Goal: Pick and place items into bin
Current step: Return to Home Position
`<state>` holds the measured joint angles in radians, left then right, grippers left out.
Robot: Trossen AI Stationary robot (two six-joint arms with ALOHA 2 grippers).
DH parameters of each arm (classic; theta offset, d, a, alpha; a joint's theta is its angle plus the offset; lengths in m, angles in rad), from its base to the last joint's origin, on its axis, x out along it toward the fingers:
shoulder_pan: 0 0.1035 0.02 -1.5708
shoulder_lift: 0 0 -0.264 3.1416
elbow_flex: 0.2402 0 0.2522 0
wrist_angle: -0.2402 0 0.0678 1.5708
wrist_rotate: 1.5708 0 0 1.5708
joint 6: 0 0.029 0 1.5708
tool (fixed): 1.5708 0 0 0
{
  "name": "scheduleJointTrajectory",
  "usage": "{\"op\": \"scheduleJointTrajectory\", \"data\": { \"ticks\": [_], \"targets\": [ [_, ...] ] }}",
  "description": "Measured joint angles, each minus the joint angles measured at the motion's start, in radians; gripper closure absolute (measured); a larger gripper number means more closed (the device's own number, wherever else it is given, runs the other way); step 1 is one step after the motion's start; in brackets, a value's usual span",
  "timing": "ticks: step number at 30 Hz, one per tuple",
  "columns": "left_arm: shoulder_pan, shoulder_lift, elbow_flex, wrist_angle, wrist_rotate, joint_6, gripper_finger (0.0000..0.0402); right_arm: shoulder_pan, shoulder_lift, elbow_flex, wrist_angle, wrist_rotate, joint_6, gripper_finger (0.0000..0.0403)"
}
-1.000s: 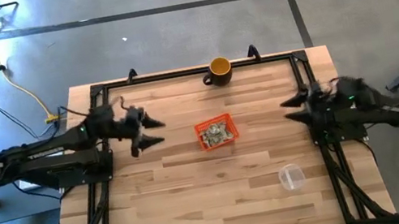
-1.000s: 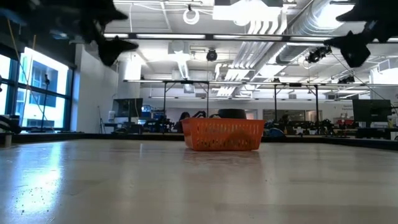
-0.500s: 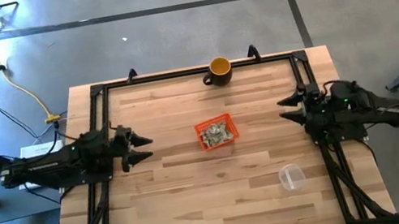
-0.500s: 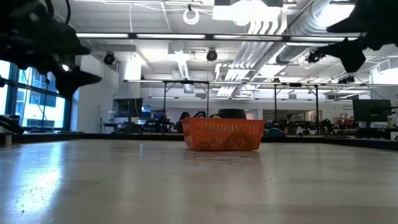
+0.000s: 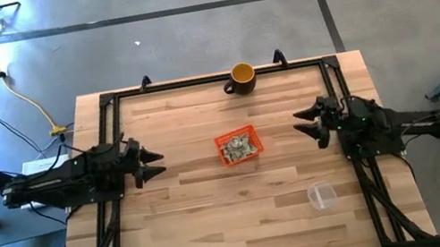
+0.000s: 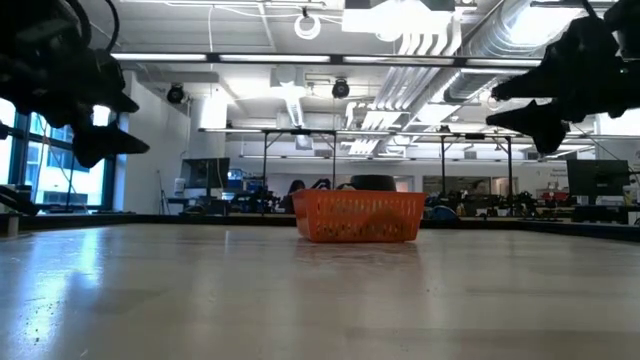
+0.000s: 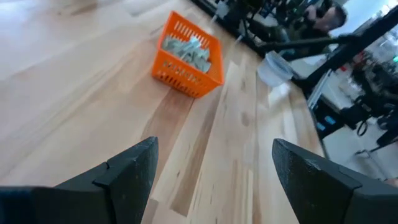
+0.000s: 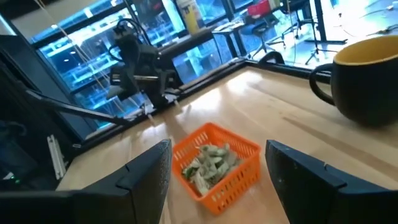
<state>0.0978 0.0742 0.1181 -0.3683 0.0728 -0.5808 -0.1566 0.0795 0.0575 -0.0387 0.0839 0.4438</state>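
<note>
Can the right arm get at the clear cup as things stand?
Probably yes. The right pincer hangs open and empty over its side of the table; the clear cup stands alone on that side, with nothing standing between them.

Left tool (image 7: 214, 146): fingers (image 7: 127, 171) spread wide, nothing between them
Bin (image 7: 183, 78): orange, standing on the table (image 7: 74, 93), ahead of the tool
Items (image 7: 186, 48): pale green and white, piled inside the bin
Cup (image 7: 273, 67): clear, beyond the bin

left gripper (image 5: 157, 164): drawn back to left table (image 5: 219, 223) edge | right gripper (image 5: 297, 123): shifted inward toward bin (image 5: 221, 152)
</note>
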Motion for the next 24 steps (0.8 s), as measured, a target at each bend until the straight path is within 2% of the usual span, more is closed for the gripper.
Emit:
{"op": "scheduleJointTrajectory", "data": {
  "ticks": [24],
  "targets": [
    [0.000, 0.000, 0.000, 0.000, -0.003, 0.000, 0.0053, 0.000, 0.004, 0.003, -0.010, -0.012, 0.000, 0.0153]
  ]
}}
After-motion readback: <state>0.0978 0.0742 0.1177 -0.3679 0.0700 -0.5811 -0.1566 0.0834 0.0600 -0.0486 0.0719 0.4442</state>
